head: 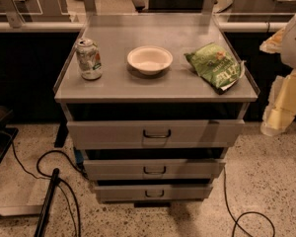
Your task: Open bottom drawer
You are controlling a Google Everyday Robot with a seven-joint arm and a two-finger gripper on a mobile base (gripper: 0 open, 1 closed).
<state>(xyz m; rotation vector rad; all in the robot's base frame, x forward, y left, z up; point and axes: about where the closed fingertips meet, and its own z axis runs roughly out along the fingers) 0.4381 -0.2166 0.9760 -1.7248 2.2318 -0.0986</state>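
The grey metal cabinet (158, 83) stands in the middle of the view with three drawers stacked in its front. The bottom drawer (123, 193) is the lowest and smallest-looking, with a small dark bar handle (154, 193). None of its inside shows. Above it are the middle drawer (118, 169) and the widest top drawer (108, 132). My arm comes in at the right edge, and my gripper (278, 110) hangs to the right of the cabinet above the level of its top, well away from the bottom drawer's handle.
On the cabinet top stand a soda can (89, 58), a white bowl (149, 59) and a green chip bag (214, 65). Black cables (64, 181) and a dark pole (47, 204) lie on the floor at the left. Another cable (246, 216) runs at the right.
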